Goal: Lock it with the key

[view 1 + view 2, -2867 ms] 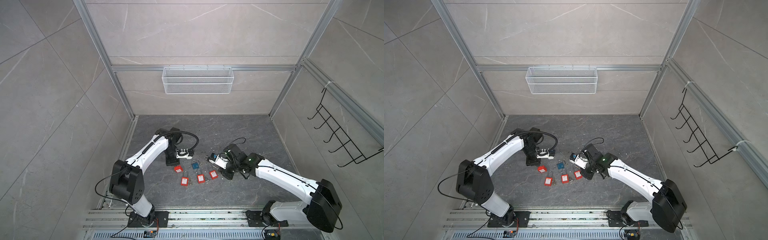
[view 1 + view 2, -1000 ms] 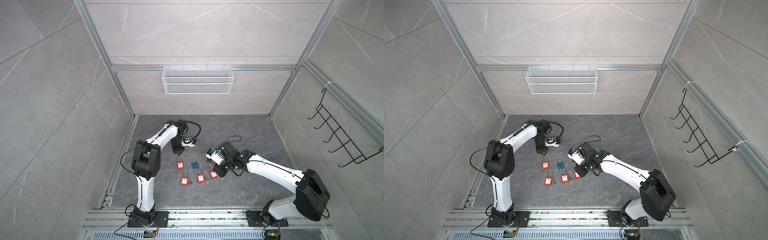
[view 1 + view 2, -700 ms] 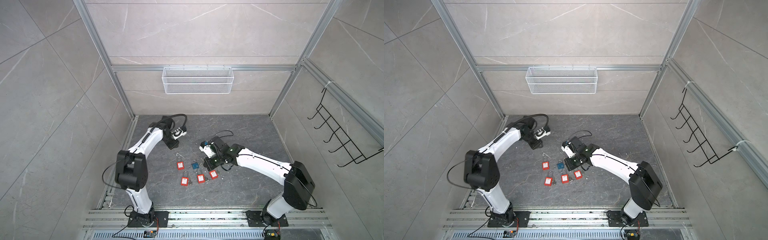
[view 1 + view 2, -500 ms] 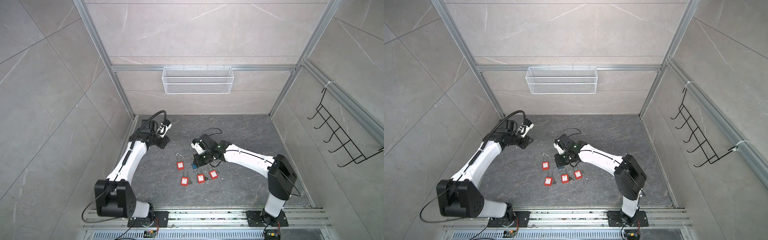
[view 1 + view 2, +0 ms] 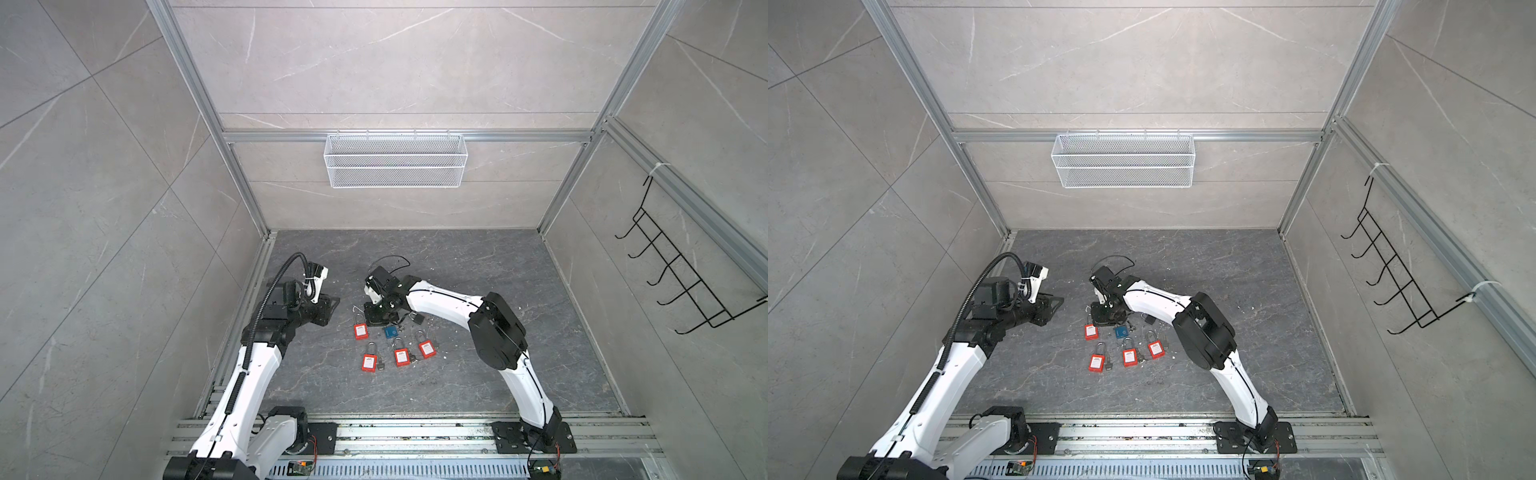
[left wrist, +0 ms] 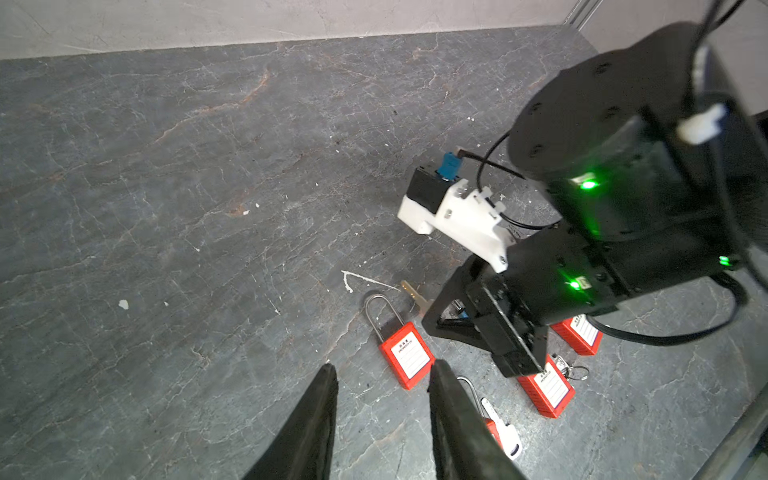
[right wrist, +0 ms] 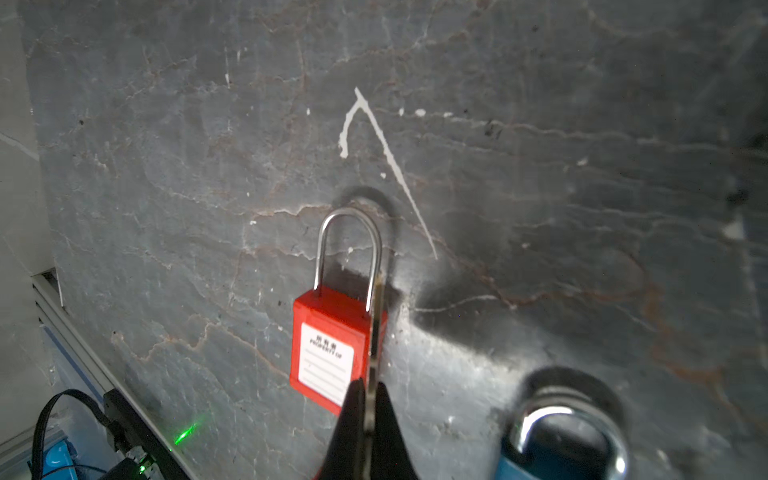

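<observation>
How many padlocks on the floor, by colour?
Red padlocks: 4
Blue padlock: 1
Small dark thing beside the blue one: perhaps another padlock, too small to tell
Total: 5, or 6 if that is one

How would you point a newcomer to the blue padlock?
On the dark stone floor, find the cluster of red padlocks. Close beside the right tool lies the blue padlock, the only blue body among them.
</observation>
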### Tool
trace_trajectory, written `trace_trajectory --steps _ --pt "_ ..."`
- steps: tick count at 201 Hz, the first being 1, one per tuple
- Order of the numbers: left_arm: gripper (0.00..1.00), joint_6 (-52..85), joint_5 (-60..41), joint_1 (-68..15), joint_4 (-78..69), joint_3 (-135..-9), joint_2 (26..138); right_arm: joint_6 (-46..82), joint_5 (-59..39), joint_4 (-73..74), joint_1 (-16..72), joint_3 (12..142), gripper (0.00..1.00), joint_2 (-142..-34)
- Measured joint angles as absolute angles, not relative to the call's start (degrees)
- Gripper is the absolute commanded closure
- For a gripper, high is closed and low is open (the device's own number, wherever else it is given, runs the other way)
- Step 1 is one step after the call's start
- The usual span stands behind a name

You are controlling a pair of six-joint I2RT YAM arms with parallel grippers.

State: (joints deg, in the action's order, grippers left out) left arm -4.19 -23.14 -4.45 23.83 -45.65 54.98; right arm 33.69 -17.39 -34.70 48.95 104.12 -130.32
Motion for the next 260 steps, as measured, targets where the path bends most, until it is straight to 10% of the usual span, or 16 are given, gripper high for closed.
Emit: trace_trajectory --steps 157,183,202,260 --pt "0.55 -0.3 -24.0 -4.4 23.6 -43.5 53.2 34.4 -13.3 -37.9 49.3 104.1 0.63 -127.9" --pt "0.47 0.1 -20.5 -4.4 21.6 -41.5 53.0 31.4 -6.6 -38.3 49.5 99.8 0.48 -118.9" --pt "0.43 0.3 -15.2 -4.4 18.9 -38.6 53.1 28.5 0.6 -36.5 48.6 91.5 0.02 -107.9" --pt "0.26 0.0 -1.5 -1.6 -0.5 -26.7 61.4 14.9 25.1 -13.2 33.0 54.2 0.01 -77.5"
